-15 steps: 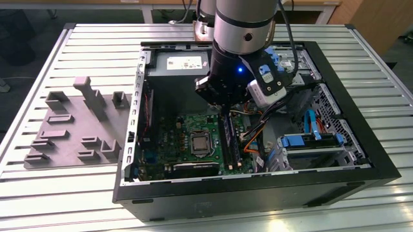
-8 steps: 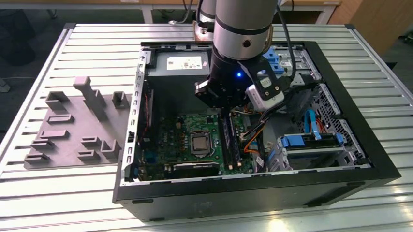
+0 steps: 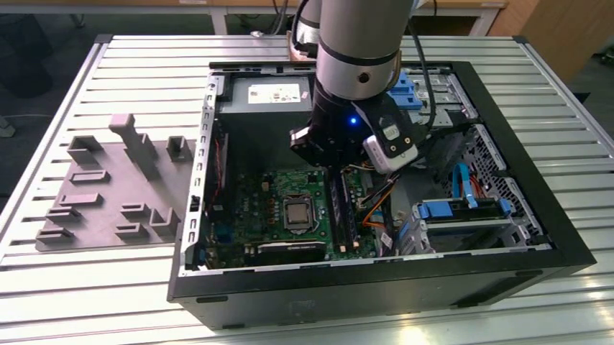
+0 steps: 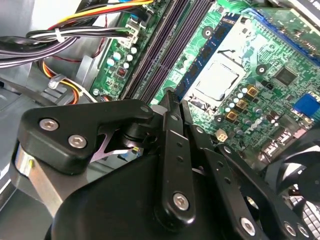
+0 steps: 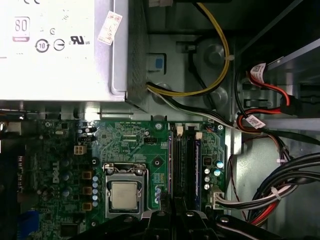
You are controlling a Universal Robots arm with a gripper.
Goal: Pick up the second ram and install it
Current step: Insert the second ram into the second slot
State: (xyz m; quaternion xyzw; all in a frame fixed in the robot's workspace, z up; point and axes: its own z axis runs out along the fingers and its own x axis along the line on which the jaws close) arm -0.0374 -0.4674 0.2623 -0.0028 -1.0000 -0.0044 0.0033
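Gripper (image 3: pixel 338 171) low over motherboard (image 3: pixel 259 201) RAM slots (image 3: pixel 341 215).

I see an open black computer case (image 3: pixel 537 277) lying on the slatted metal counter (image 3: pixel 96 287). Inside it sit a green motherboard (image 3: pixel 259 208) with its bare processor (image 5: pixel 124 195), a grey power supply (image 5: pixel 60 50), and bundled cables (image 5: pixel 285 175). A grey fixture tray (image 3: pixel 106 194) lies beside the case.

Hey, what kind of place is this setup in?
Probably a robotics lab or test workshop: an open computer case sits on a slatted metal table, a grey parts fixture lies beside it, and the arm's gripper reaches inside.
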